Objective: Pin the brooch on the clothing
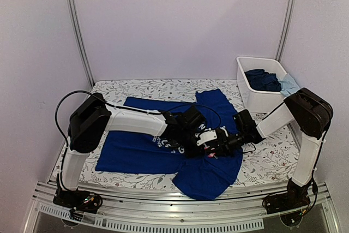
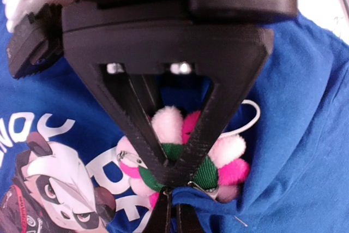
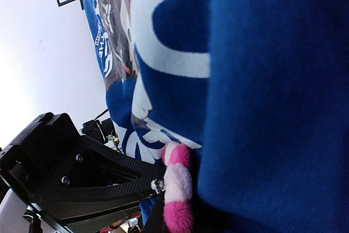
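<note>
Slippage is the risk: the left gripper (image 2: 172, 174), jaws closed on the clothing (image 2: 229, 154) just beside the panda print (image 2: 52, 186), could lose it if the fabric shifts. The right gripper (image 1: 218, 144) is nearly shut.

soft even light, blown-out white background in right wrist view, close-ups blurred

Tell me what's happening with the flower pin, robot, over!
Left gripper shut on the T-shirt. Right gripper down at the T-shirt, nearly shut. T-shirt fold covers the brooch's lower edge.
</note>
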### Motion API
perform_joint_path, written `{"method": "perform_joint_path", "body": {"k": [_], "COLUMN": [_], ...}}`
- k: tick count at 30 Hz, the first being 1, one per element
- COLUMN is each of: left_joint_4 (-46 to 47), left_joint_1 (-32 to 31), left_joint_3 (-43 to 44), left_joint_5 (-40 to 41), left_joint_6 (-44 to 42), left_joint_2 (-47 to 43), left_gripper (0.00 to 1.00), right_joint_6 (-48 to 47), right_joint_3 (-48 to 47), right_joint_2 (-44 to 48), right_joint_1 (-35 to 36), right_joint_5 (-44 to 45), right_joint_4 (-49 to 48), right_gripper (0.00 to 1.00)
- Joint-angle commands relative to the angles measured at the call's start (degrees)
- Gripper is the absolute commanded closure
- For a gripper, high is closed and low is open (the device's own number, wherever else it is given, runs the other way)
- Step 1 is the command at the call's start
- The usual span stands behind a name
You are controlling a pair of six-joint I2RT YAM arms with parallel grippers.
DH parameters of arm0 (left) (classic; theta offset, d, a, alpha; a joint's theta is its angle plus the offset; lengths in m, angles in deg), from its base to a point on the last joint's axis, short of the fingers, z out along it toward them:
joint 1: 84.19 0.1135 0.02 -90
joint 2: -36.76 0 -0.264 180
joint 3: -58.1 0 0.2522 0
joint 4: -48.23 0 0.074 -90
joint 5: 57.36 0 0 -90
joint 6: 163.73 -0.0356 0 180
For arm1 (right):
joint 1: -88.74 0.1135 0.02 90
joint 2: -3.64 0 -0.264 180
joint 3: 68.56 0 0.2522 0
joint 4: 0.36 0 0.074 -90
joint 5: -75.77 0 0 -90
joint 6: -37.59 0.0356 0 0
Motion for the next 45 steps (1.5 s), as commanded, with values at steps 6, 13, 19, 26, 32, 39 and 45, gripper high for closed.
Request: {"method": "perform_joint_path", "body": {"k": [6,13,19,26,32,39,45], "left_joint_4": [8.5,-2.4,-15.8,-30.1,-34.0,-27.0,-24.4], "left_joint_1": [2.3,3.7,3.9,3.9,3.6,2.4,1.3], "left_joint_3": [0.7,3.4,8.6,14.8,15.6,14.6,11.4], "left_joint_5": [-0.6,-5.0,-12.6,-19.0,-21.7,-21.2,-19.4], "left_joint_6": [-4.7,-13.3,-24.7,-36.0,-38.9,-27.8,-27.2], "left_joint_2": [0.4,-1.6,-1.8,-0.2,0.0,-0.1,0.0], "left_gripper": [0.96,0.71,0.62,0.58,0.58,0.58,0.66], "right_joint_6": [-0.8,-2.0,-2.3,-2.7,-2.6,-2.6,-2.7], "right_joint_3": [-1.6,-1.7,-1.1,-1.2,-1.0,-0.9,-0.8], "right_joint_2": [3.1,4.0,3.8,3.4,3.5,3.5,3.5], "right_joint_1": [4.8,3.5,3.1,3.1,3.1,3.2,3.1], "right_joint_5": [-13.2,-11.9,-11.2,-10.9,-10.6,-10.4,-10.3], "right_joint_4": [-0.7,1.3,1.3,1.4,1.2,1.1,1.2], "right_gripper": [1.0,1.0,1.0,1.0,1.0,1.0,1.0]}}
